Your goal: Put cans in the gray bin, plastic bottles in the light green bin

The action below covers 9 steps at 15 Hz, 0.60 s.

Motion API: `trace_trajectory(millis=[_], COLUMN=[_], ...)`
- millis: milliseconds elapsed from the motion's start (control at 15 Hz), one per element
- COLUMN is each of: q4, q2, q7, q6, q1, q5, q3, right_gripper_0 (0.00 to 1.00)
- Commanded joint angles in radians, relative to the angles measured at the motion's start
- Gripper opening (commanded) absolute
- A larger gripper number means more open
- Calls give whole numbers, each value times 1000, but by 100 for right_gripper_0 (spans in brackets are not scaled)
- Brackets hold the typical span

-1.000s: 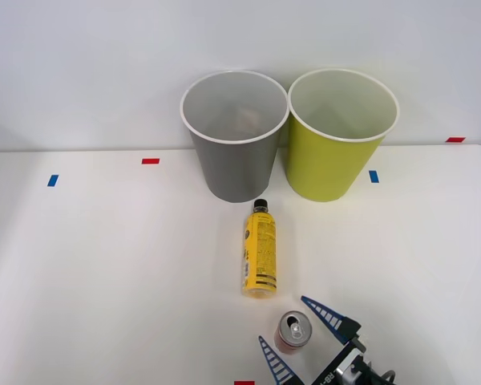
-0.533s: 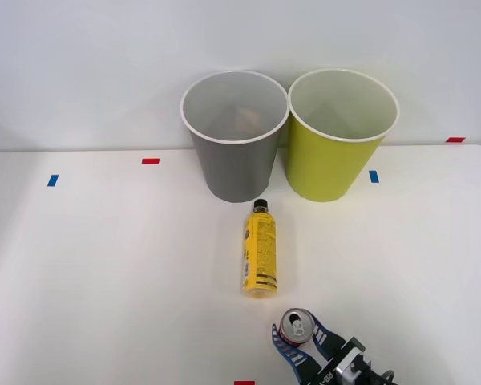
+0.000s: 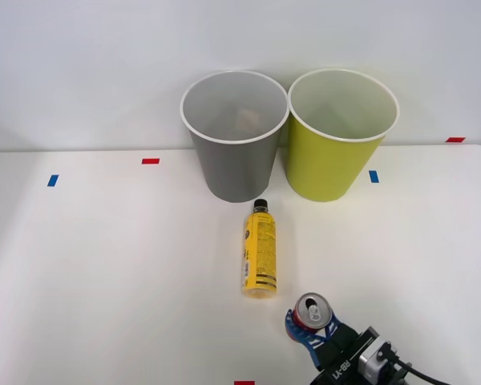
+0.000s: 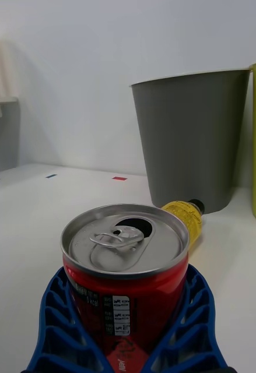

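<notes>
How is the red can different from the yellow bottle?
The red can stands upright between the right gripper's blue fingers; the yellow bottle lies on its side, untouched. The can is short with an opened silver top; the bottle is longer and slimmer, with a black cap pointing at the gray bin. Both are drink containers.

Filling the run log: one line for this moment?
right pincer: shut on can | bottle: lying on table | gray bin, light green bin: upright

pincer (image 3: 311,329) closed around can (image 3: 312,312), shifted it slightly rightward.
</notes>
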Motion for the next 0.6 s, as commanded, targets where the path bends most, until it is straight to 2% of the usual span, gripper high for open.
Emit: trace_trajectory(millis=[67, 333, 600], q4=[-73, -231, -329], q2=[-69, -172, -172], q7=[-9, -13, -9], q6=[0, 20, 119], q1=[16, 46, -16], q5=[-67, -181, -259], q3=[-16, -27, -62], right_gripper_0=[0, 0, 0])
